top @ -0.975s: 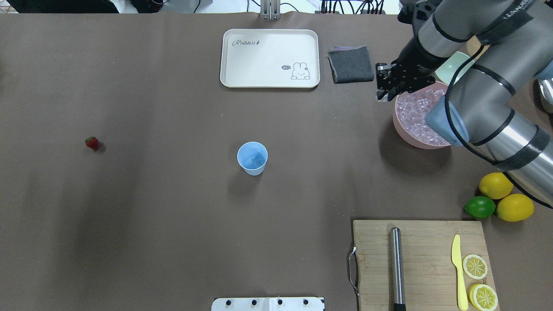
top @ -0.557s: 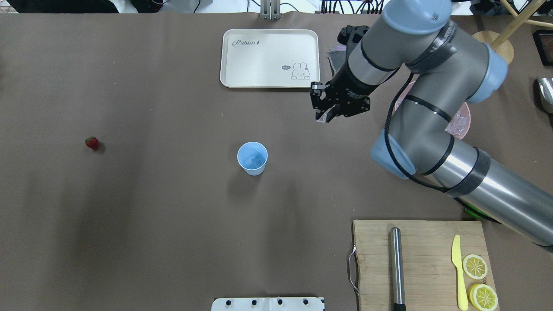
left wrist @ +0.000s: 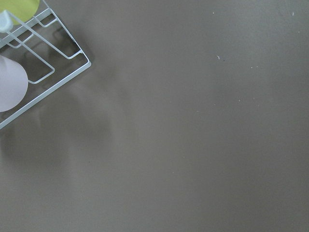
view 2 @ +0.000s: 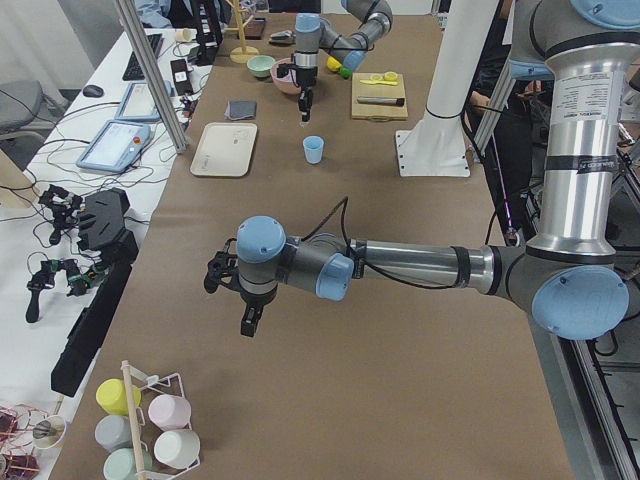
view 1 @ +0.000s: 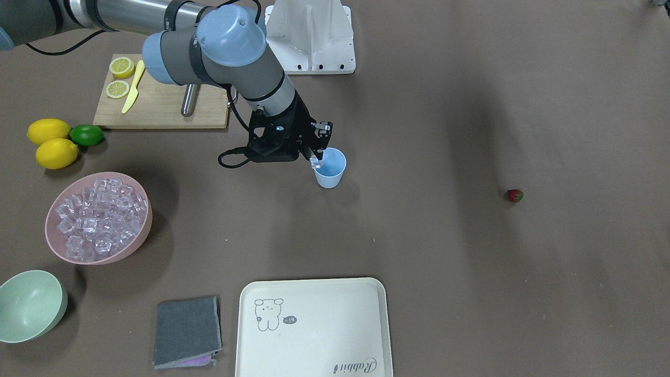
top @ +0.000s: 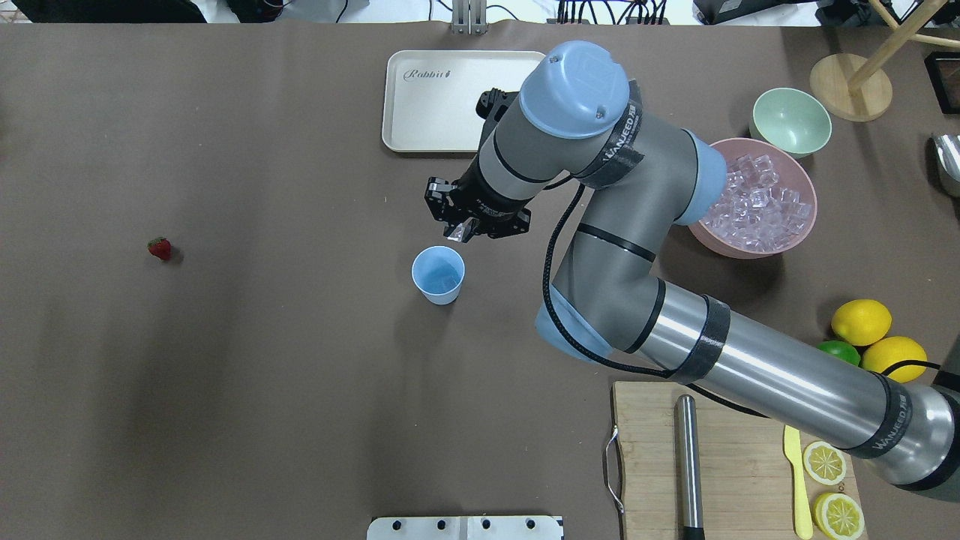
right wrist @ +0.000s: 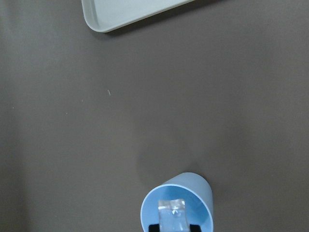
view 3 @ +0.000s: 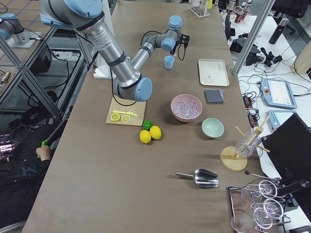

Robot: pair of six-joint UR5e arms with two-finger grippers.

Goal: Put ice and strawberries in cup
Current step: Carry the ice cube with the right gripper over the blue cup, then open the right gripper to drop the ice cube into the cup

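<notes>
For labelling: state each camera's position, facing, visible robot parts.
Front: across table, facing robot; right arm, cup.
Overhead: behind robot, looking down; right arm.
Left end: along table; left arm nearest.
Right end: along table; right arm nearest.
Left wrist: down on table, rack.
Right wrist: above cup; gripper holding ice cube.
Front, overhead share cup.

cup point(top: 442, 298) 1 | strawberry point(top: 159, 248) 1 | bowls point(top: 714, 244) point(top: 791, 124) 2 | whole lemons point(top: 860, 322) point(top: 896, 360) 2 | lime point(view 1: 86, 134) 1 | tray point(top: 435, 105) 1
</notes>
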